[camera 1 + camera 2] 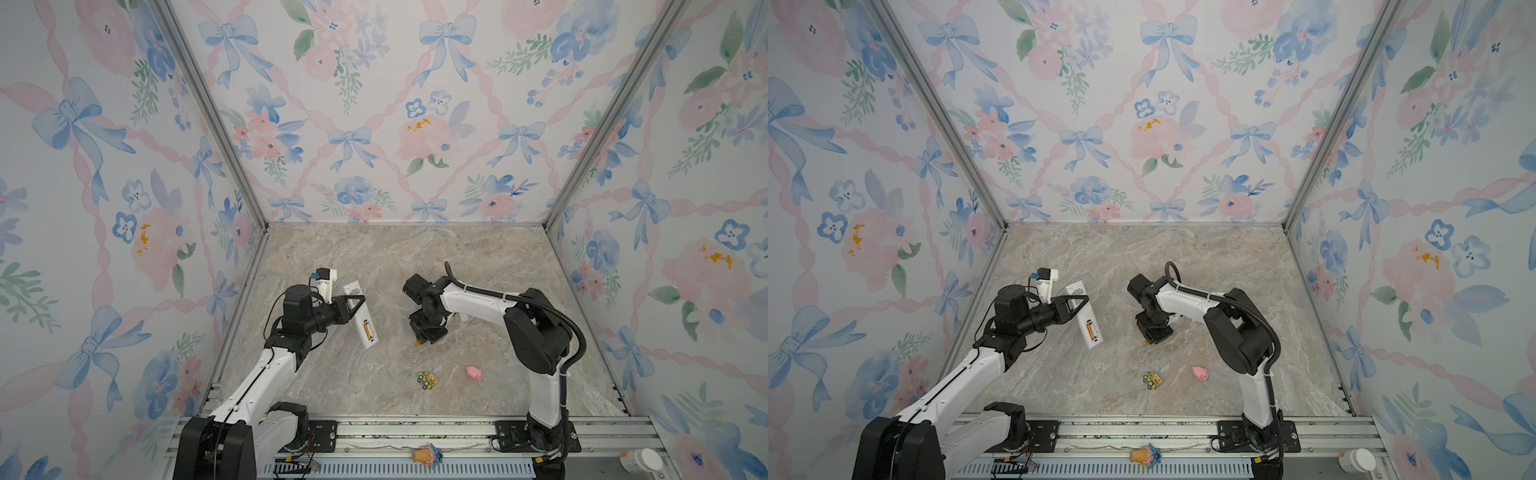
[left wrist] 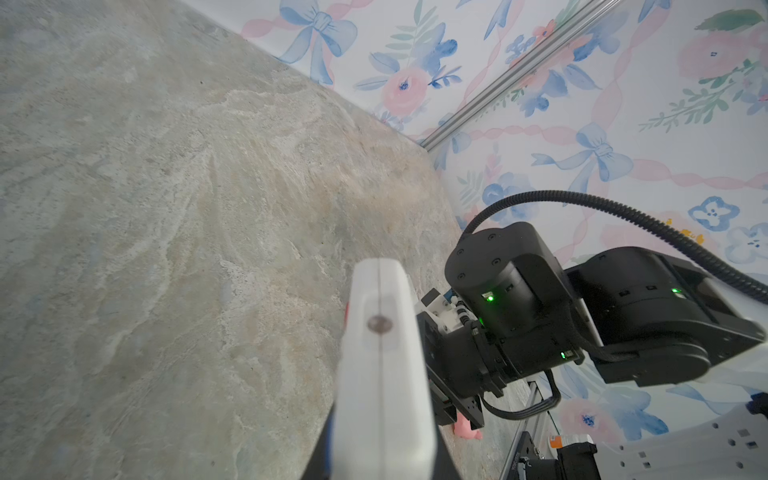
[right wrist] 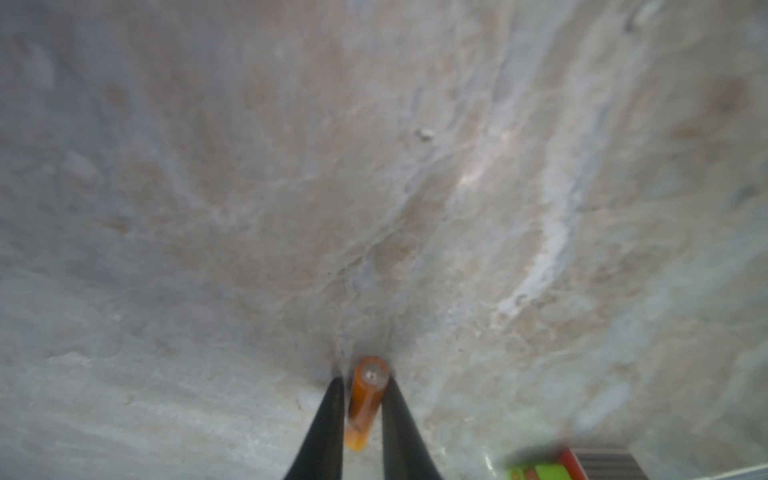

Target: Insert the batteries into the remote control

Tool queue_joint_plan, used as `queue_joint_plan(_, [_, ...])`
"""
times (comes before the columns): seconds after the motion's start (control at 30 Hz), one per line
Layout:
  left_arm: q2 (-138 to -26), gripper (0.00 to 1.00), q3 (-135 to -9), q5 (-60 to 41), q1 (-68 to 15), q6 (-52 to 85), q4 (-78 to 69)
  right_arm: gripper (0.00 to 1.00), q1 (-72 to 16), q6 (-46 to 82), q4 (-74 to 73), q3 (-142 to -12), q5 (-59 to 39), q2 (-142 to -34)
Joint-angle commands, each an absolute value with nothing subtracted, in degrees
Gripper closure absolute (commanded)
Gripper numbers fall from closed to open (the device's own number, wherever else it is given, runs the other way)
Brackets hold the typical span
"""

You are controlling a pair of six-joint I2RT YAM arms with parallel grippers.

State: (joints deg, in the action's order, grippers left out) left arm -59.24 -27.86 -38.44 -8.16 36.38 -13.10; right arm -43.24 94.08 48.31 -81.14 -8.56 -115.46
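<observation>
My left gripper (image 1: pixel 352 301) is shut on the white remote control (image 1: pixel 360 316), holding it tilted above the left of the table in both top views (image 1: pixel 1084 316). Its open compartment faces up with one orange battery (image 1: pixel 365 331) lying inside. In the left wrist view the remote's end (image 2: pixel 382 374) fills the space between the jaws. My right gripper (image 1: pixel 419 340) points down at the table's middle. Its black fingertips (image 3: pixel 337 384) are closing around a second orange battery (image 3: pixel 365 399).
A pink pig toy (image 1: pixel 473 372) and a small green and orange toy car (image 1: pixel 428 380) lie on the marble table nearer the front. A toy ice cream (image 1: pixel 427 454) and a white bottle (image 1: pixel 642 460) sit on the front rail. Floral walls enclose three sides.
</observation>
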Motion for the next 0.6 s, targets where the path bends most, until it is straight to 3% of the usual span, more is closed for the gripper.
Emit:
queue_joint_plan(0.0, [-58.18, 1.00, -27.20, -39.79, -7.73, 35.87, -13.67, 0.86, -42.04, 88.25, 54.47, -83.41, -5.97, -117.81])
queue_joint_plan(0.23, [-58.38, 1.00, -27.25, -39.85, -7.74, 36.00, -13.67, 0.91, -40.02, 71.25, 63.97, -91.12, -0.28, -121.78])
queue_joint_plan(0.57, [-59.28, 1.00, -27.10, -41.46, -7.82, 36.21, -13.75, 0.96, -40.14, 45.44, 64.08, -95.16, 4.04, -123.83])
